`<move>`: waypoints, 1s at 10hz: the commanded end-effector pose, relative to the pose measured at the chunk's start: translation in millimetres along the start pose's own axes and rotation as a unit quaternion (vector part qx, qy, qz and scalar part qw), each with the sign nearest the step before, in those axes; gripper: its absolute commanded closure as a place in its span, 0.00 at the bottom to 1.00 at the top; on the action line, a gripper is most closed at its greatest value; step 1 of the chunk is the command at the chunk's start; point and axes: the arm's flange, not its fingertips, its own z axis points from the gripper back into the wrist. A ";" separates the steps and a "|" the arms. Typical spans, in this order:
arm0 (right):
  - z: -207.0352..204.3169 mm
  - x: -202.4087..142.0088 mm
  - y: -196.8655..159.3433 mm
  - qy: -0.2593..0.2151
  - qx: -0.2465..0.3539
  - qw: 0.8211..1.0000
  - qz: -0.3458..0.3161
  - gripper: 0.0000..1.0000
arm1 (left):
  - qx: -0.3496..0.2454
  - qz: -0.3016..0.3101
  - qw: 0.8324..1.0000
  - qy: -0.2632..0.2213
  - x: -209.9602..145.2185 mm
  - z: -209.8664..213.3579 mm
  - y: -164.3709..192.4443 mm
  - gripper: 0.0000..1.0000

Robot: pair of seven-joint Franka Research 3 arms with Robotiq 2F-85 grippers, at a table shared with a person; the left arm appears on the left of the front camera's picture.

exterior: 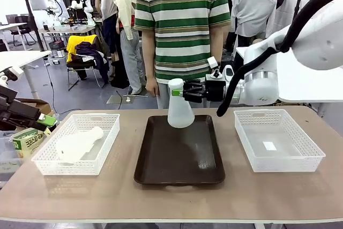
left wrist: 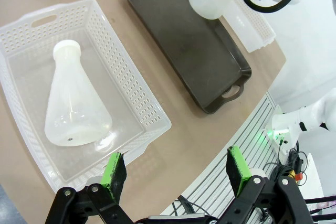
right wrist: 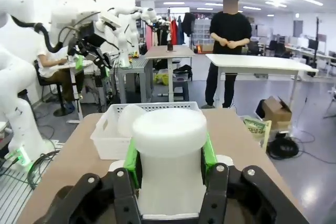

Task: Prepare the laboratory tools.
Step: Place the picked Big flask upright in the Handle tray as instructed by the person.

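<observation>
One frosted conical flask stands upright over the far end of the dark brown tray. My right gripper is shut on its neck just under the white rim, and the green pads clamp that neck in the right wrist view. Whether its base touches the tray I cannot tell. The second flask lies on its side in the left white basket. My left gripper is open off the table's left edge, near that basket and holding nothing; its green tip shows at the far left.
An empty white mesh basket with a small label inside sits right of the tray. A person in a striped shirt stands at the far side, hands down. A green box sits off the table's left edge.
</observation>
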 end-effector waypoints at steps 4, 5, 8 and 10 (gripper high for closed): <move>-8.1 -44.9 -33.0 -0.027 -0.008 0.998 -0.050 1.00 | -0.007 -0.006 1.000 -0.007 0.1 -0.3 2.5 0.00; -9.5 -51.0 -34.9 -0.022 -0.005 0.998 -0.052 1.00 | -0.007 -0.006 1.000 -0.007 0.1 -0.3 2.5 0.00; -12.7 -54.8 -38.9 -0.015 -0.005 0.999 -0.048 1.00 | -0.007 -0.006 1.000 -0.007 0.1 -0.3 2.5 0.00; -13.9 -58.2 -41.5 -0.010 -0.004 0.998 -0.054 1.00 | -0.007 -0.006 1.000 -0.007 0.1 -0.3 2.5 0.00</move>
